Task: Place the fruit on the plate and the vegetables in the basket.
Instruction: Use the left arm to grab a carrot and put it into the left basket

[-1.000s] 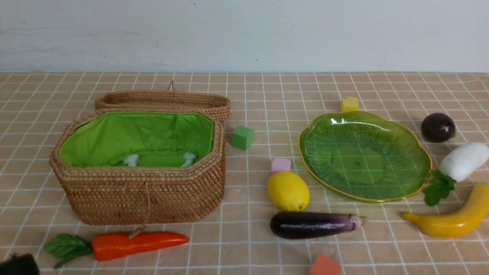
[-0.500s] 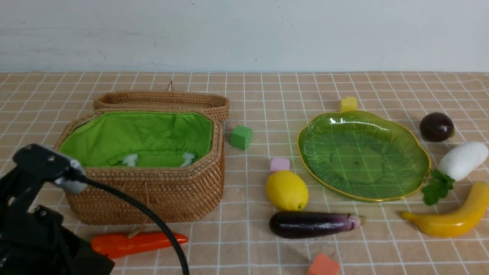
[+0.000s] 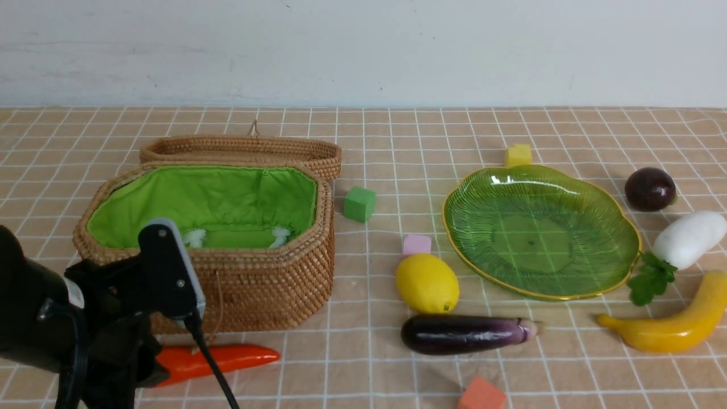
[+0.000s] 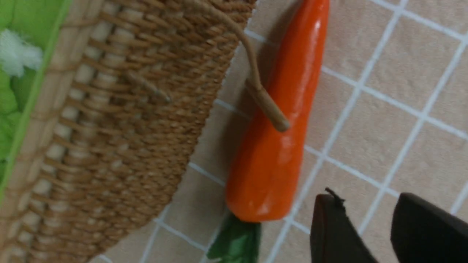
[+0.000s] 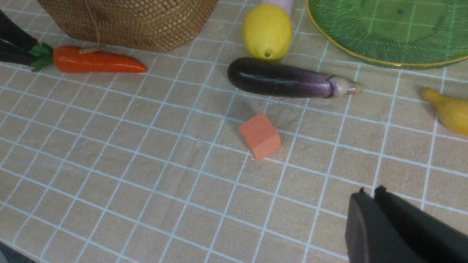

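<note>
The orange carrot point(image 3: 227, 357) lies in front of the open wicker basket point(image 3: 227, 284), its leaves hidden behind my left arm point(image 3: 113, 318). In the left wrist view my left gripper point(image 4: 365, 197) stands open just beside the carrot's point(image 4: 285, 138) leaf end, holding nothing. The green plate point(image 3: 539, 233) is bare. Near it lie the lemon point(image 3: 427, 283), eggplant point(image 3: 463, 334), banana point(image 3: 676, 326), white radish point(image 3: 688, 238) and maroon fruit point(image 3: 650, 189). My right gripper point(image 5: 372, 193) is shut and empty above the cloth, out of the front view.
Foam cubes are scattered around: green point(image 3: 360, 203), pink point(image 3: 417, 244), yellow point(image 3: 519, 154) and orange point(image 3: 481, 395). The basket's lid point(image 3: 244, 149) lies folded back behind it. A cord toggle point(image 4: 267, 106) from the basket rests on the carrot.
My left arm has come in from the lower left corner and now covers the carrot's leaves. Nothing on the table has moved.
</note>
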`<state>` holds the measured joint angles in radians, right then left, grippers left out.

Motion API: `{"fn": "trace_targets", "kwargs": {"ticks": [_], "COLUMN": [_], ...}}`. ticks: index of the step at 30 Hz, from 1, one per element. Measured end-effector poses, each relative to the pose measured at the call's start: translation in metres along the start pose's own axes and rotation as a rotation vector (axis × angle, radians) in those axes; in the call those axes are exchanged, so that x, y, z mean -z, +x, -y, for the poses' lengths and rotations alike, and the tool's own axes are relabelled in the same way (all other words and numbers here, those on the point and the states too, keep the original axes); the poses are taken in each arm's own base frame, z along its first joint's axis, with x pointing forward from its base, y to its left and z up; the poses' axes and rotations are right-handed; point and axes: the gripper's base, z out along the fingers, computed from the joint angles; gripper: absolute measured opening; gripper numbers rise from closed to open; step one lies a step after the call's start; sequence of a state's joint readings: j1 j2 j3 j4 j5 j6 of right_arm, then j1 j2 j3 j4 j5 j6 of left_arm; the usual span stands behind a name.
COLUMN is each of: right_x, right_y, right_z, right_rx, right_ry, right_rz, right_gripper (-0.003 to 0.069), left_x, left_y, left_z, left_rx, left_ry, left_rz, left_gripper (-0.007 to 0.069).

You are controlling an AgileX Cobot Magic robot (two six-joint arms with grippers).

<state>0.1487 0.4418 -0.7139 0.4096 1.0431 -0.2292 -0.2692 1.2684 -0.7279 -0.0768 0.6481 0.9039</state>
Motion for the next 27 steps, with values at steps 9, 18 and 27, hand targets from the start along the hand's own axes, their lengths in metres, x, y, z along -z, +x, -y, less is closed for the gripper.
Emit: {"fn": "trace_targets", "kwargs": {"ticks": [9, 18, 27], "right_x": [0.000, 0.000, 0.000], "right_y": [0.000, 0.000, 0.000], "right_z": [0.000, 0.000, 0.000], "right_rx": [0.002, 0.002, 0.001], "right_ry": [0.001, 0.001, 0.000], "right_rz": [0.003, 0.005, 0.005], "right_gripper": [0.0057, 0.0064, 0.0069], "left_x": [-0.047, -0.084, -0.085], "left_y": [0.000, 0.007, 0.010], "left_z": [-0.010, -0.012, -0.012], "left_rx": [-0.146, -0.275, -0.281], "left_ry": [0.001, 0.031, 0.073], "left_rz": [-0.066, -0.150, -0.192], "left_gripper": [0.0486, 0.0474, 0.0379]}}
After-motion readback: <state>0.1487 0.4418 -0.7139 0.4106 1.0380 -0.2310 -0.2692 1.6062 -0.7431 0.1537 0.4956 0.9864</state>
